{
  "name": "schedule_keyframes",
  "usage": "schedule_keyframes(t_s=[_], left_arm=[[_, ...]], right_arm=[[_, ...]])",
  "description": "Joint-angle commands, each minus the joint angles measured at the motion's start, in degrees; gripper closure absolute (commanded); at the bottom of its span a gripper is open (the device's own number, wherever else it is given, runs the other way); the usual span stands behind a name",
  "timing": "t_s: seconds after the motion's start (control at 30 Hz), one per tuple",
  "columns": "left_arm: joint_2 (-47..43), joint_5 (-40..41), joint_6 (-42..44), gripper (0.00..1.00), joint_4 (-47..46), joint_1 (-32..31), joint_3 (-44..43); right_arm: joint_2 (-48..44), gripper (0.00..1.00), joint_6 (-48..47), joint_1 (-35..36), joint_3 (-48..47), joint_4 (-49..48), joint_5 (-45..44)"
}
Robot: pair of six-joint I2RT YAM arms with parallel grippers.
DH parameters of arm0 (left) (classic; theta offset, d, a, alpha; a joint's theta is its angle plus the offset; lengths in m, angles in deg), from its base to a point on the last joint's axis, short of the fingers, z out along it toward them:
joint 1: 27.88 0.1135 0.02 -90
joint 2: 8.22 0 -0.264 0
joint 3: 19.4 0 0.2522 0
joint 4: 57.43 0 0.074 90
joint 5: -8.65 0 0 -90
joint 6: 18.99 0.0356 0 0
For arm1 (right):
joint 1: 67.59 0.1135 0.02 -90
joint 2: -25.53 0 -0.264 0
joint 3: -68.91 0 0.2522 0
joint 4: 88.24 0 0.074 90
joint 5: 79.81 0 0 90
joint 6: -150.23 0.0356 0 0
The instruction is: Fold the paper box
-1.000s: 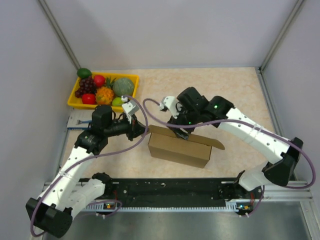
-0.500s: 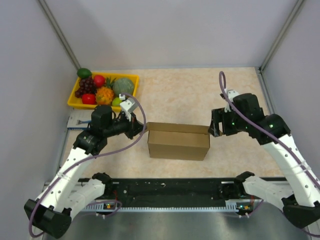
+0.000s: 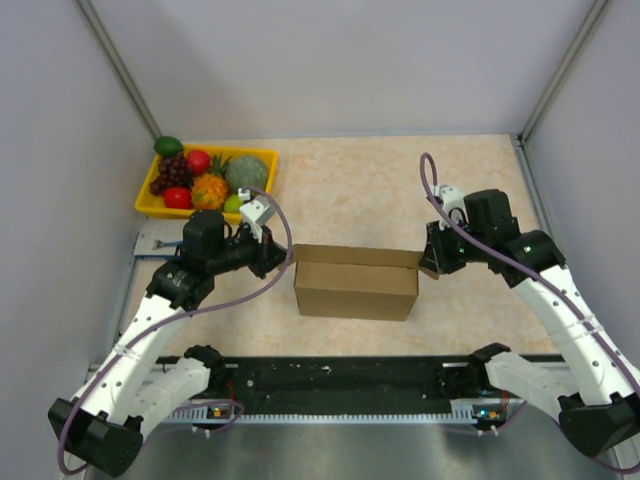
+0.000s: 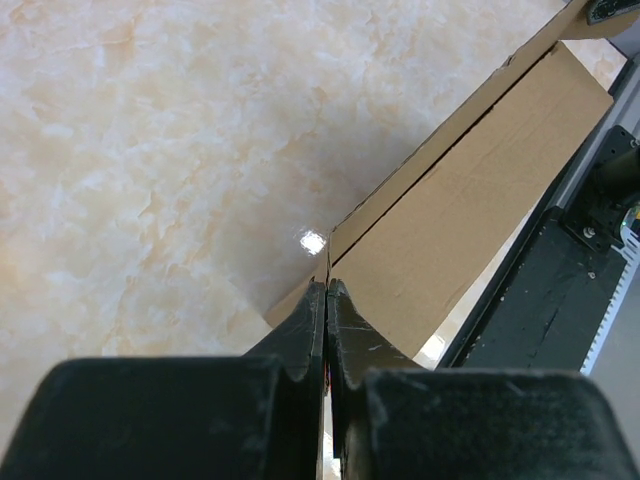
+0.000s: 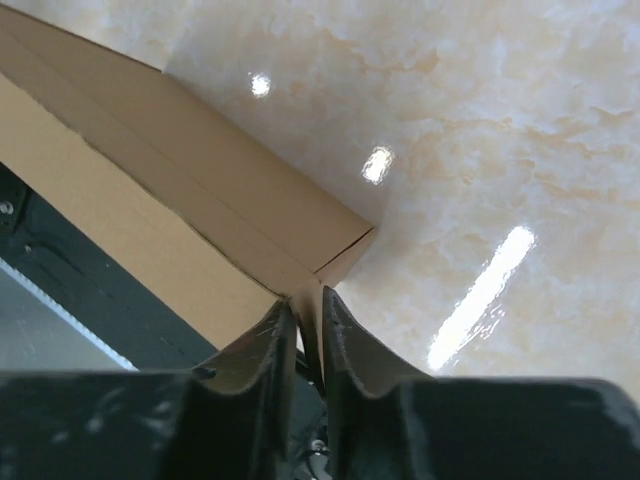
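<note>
Paper box point(image 3: 355, 285) sits on the table point(image 3: 380, 180) toward the near edge, about midway between the sides, its long side running along that edge. Left gripper point(image 4: 326, 285) is fully closed, tips at the box's left end; I can't tell if a flap is pinched. Right gripper point(image 5: 305, 300) is nearly closed on the right end flap. My worry: that hold is on thin card, so a hard pull could crease or tear it, or it slips free. Unpinned, the box could skid.
</note>
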Motion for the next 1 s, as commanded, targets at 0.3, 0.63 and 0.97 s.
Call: schedule_keyframes(t_s=[0.3, 0.63, 0.97], left_arm=[[-2.12, 1.4, -9.91, 1.0, -4.38, -0.09, 0.45], [-2.56, 2.54, -14.82, 1.0, -5.26, -0.18, 1.42], [-3.88, 5.8, -24.14, 1.0, -8.25, -0.61, 4.68]], right_arm=[[-4.42, 0.81, 7.39, -0.02, -0.19, 3.26, 1.29], [-4.32, 1.0, 20.55, 3.57, 1.83, 1.96, -5.73], [-4.86, 1.0, 42.87, 12.79, 4.38, 0.37, -25.51]])
